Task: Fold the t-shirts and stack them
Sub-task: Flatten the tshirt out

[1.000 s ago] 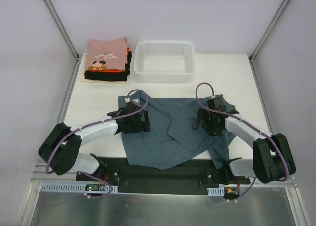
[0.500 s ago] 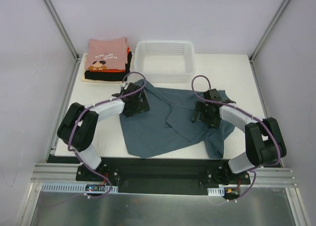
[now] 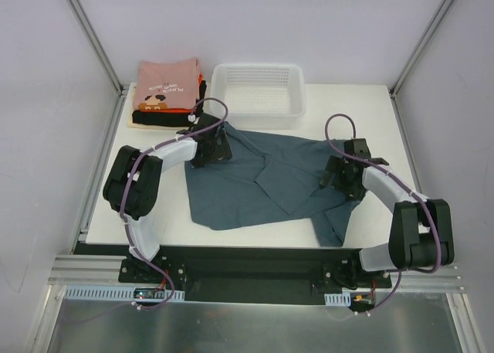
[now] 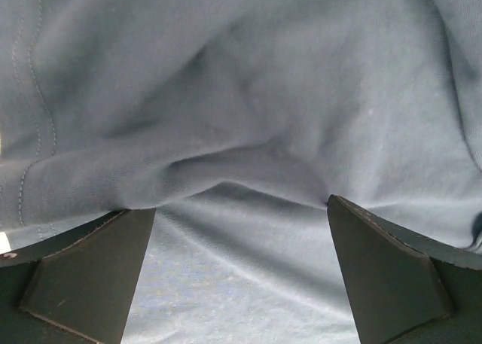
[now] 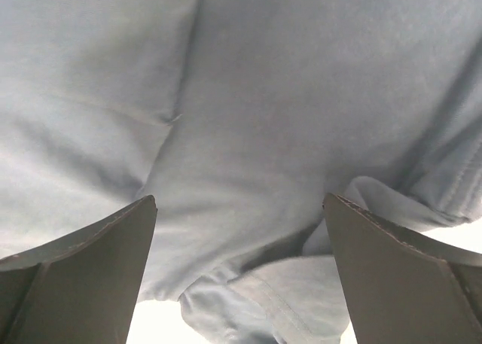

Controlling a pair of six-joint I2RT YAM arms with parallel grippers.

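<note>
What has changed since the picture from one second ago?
The left gripper moved out toward the basket, the right gripper out and to the right. The blue-grey t-shirt slid with them, away from the near edge. Grippers stayed open; folded stack and basket did not move.

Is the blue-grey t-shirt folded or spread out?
Spread out: the blue-grey t-shirt lies wide across the table, creased, with no neat fold.

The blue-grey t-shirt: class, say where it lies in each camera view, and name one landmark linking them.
Top external: the blue-grey t-shirt lies crumpled mid-table, before the basket.
Left wrist: it fills the frame.
Right wrist: it fills nearly all the frame.
Landmark: the open left gripper and right gripper at its two ends.
</note>
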